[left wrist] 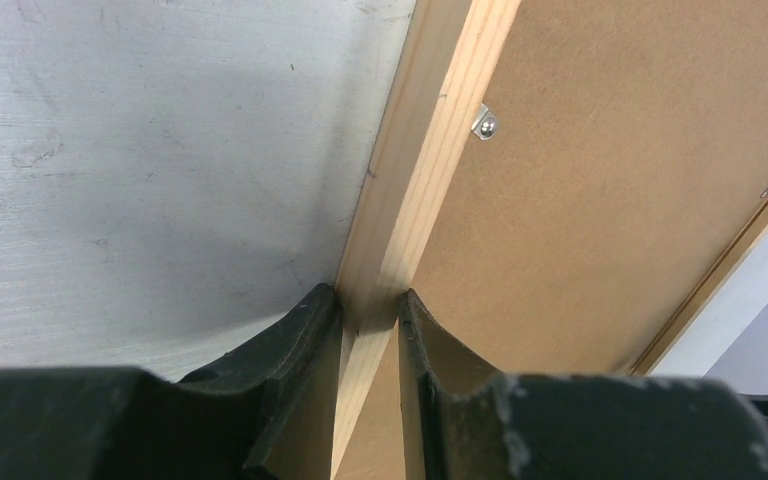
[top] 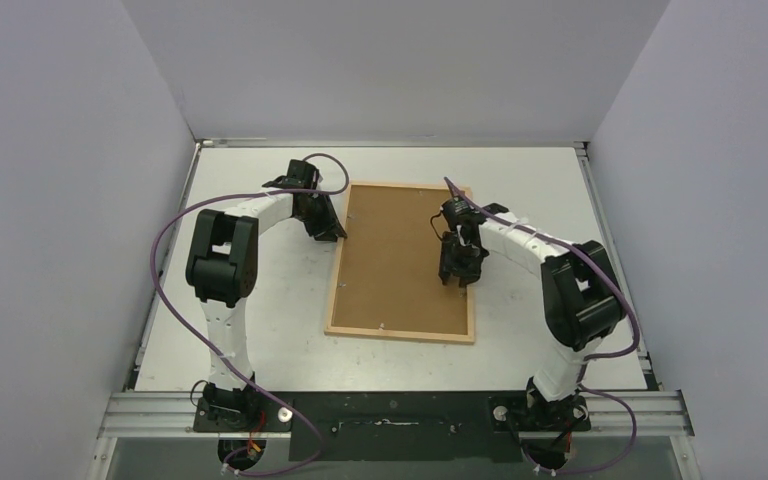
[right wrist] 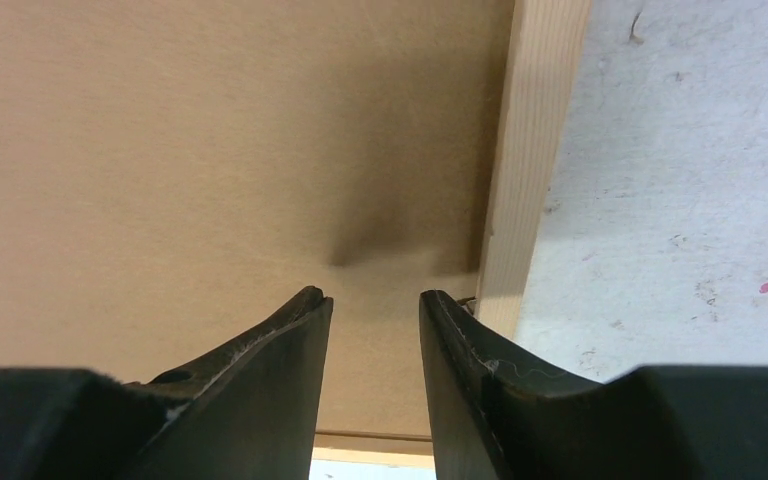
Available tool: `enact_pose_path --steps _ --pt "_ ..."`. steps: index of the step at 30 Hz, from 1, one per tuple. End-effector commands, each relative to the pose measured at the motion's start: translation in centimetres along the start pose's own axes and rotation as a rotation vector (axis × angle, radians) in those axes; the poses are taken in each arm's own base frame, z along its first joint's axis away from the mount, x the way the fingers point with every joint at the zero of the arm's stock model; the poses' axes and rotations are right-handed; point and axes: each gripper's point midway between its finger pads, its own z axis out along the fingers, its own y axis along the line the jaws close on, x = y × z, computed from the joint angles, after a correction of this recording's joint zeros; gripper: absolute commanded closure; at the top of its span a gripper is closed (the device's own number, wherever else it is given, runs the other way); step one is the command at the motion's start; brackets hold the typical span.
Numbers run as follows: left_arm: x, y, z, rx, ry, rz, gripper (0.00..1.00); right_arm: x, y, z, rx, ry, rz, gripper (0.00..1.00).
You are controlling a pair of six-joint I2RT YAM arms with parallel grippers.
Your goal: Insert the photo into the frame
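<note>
The frame (top: 400,334) is seen lying flat on the bench (top: 290,300), back side up, between the two arms and roughly at the middle of the work surface, with its long sides running away from the arm bases. Its opening is filled by a brown backing board (top: 395,260), which is bordered on all four sides by the pale wooden rail. A small metal tab (left wrist: 483,123) is fixed at the inner edge of the left rail and rests on the board. The left gripper (top: 328,228) is placed at the far part of the frame's left long rail; in the left wrist view the rail is seen passing between the jaws, which are closed against it from both sides, one finger on the bench side and the other on the board side, so that the frame is gripped there. The right gripper (top: 460,272) is held over the backing board, just inside the frame's right long rail and about halfway along it. In the right wrist view its jaws are seen parted, with a clear gap between the tips and nothing held in them; the board's surface, a soft shadow and, at the bottom, a strip of the pale rail and the white bench are seen through the gap.
</note>
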Motion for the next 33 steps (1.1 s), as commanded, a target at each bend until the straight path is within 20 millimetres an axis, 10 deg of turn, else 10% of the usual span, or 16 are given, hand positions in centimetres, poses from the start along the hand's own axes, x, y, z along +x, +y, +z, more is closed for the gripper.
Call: enact_pose_path --steps 1,12,20,26,33 --pt "1.4 5.4 3.1 -0.183 0.031 -0.056 0.90 -4.0 2.3 -5.3 -0.105 -0.214 0.053 0.61" --pt "0.5 0.8 0.7 0.085 0.025 -0.029 0.72 -1.5 -2.8 -6.2 0.083 -0.296 0.176 0.59" --pt "-3.1 -0.5 -6.6 0.189 -0.125 -0.026 0.63 -3.9 6.3 -7.2 0.008 -0.377 -0.009 0.56" --pt "-3.2 4.3 -10.8 0.089 -0.226 -0.103 0.60 -4.3 16.7 -5.8 -0.067 -0.398 -0.144 0.53" --pt "-0.8 11.1 -13.7 -0.147 -0.276 -0.155 0.53 -5.4 24.4 -4.0 -0.089 -0.459 -0.223 0.50"
